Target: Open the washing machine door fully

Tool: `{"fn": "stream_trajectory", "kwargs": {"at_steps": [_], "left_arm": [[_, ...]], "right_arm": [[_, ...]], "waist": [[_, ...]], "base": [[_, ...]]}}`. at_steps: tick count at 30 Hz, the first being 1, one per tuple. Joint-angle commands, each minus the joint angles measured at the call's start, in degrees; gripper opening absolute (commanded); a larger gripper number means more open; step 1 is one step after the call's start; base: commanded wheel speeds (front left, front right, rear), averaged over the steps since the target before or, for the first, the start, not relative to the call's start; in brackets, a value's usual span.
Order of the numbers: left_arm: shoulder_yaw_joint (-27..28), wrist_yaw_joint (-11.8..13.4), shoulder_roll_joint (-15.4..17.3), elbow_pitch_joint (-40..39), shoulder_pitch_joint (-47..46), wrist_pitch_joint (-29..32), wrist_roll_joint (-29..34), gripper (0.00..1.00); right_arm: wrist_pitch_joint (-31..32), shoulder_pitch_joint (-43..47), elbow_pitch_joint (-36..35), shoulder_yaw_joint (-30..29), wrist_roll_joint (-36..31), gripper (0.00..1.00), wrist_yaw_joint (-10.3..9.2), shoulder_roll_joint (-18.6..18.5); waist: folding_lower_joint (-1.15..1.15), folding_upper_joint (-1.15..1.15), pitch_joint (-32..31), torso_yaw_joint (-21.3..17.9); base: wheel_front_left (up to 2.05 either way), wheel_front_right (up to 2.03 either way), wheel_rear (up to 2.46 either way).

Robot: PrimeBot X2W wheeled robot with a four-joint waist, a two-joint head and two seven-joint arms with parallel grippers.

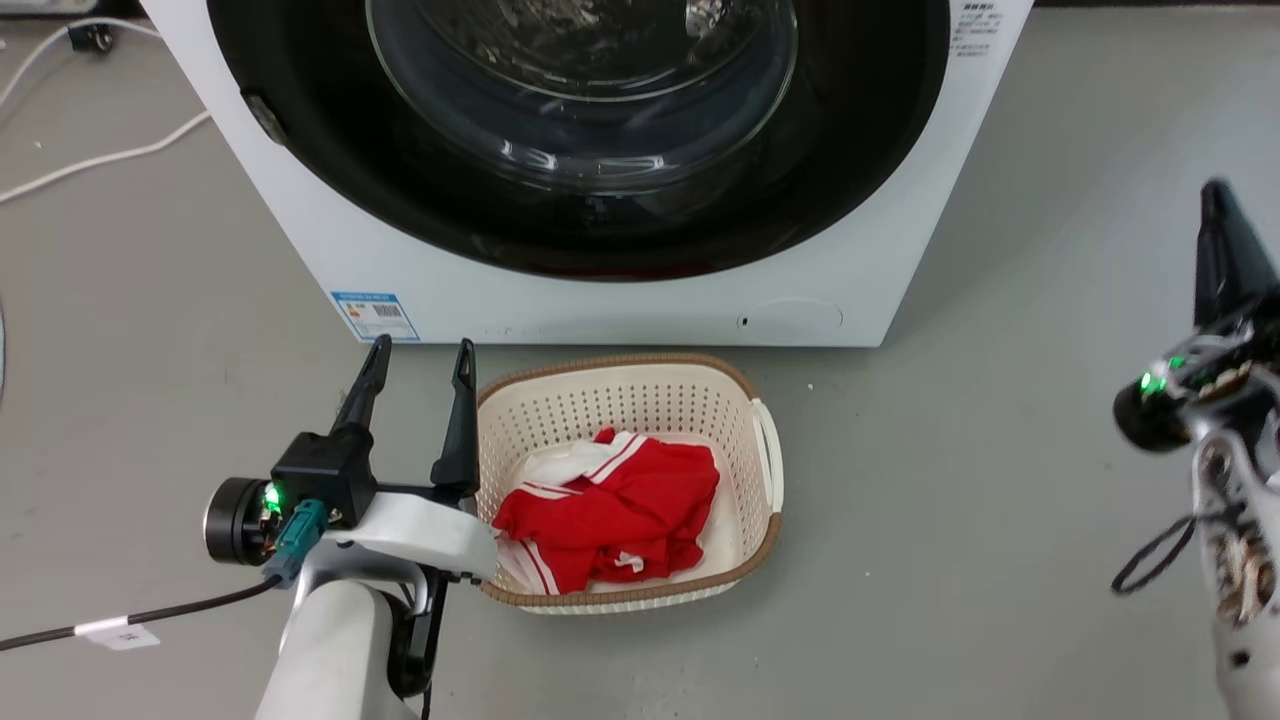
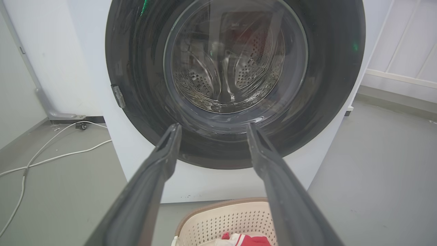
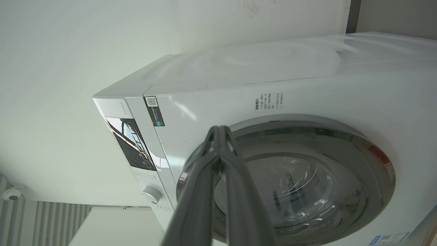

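Note:
The washing machine point(image 1: 640, 305) is a big white box at the top of the head view. Its round glossy black door point(image 1: 860, 130) with a clear glass bowl lies flush against the front, shut. In the left wrist view the door point(image 2: 327, 85) faces me, with the steel drum showing through the glass. My left gripper point(image 1: 420, 360) point(image 2: 211, 131) hangs open and empty in front of the machine's lower front, apart from it. At the right edge my right gripper point(image 1: 1218, 195) point(image 3: 219, 129) is shut on nothing, away from the door point(image 3: 372, 177).
A cream perforated laundry basket point(image 1: 765, 440) with red and white clothes point(image 1: 610, 505) stands on the grey floor just before the machine, right of my left gripper. White cables point(image 1: 100, 160) lie on the floor at the far left. A blue label point(image 1: 375, 315) sits low on the machine.

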Motion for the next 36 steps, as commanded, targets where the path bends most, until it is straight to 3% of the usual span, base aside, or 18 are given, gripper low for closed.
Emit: {"fn": "stream_trajectory", "kwargs": {"at_steps": [1,9,14,24,36], "left_arm": [[0.0,0.4,-0.1,-0.5,-1.0,-0.1,-0.3,1.00],[-0.6,0.9,-0.1,-3.1,-3.3,-0.1,-0.3,1.00],[-0.7,0.7,-0.1,-4.7,-4.8,-0.1,-0.3,1.00],[-1.3,1.0,-0.1,-7.4,-6.8,-0.1,-0.8,1.00],[-2.6,1.6,-0.1,-9.5,-8.8,-0.1,-1.0,1.00]], "right_arm": [[1.0,-3.1,1.9,0.6,0.6,0.00,0.00,-1.3],[7.5,-19.6,14.6,6.7,1.0,0.00,0.00,-8.7],[11.6,-29.0,20.4,11.7,-0.5,0.00,0.00,-10.9],[17.3,-42.5,28.1,21.1,-5.4,0.00,0.00,-10.3],[18.9,-51.8,33.5,26.2,-9.4,0.00,0.00,-8.6]], "waist": [[0.00,0.00,1.7,0.1],[0.00,0.00,7.0,0.3],[0.00,0.00,10.0,0.7],[0.00,0.00,14.2,1.9],[0.00,0.00,18.8,3.5]], "base": [[0.00,0.00,0.00],[0.00,0.00,0.00],[0.00,0.00,0.00],[0.00,0.00,0.00],[0.00,0.00,0.00]]}}
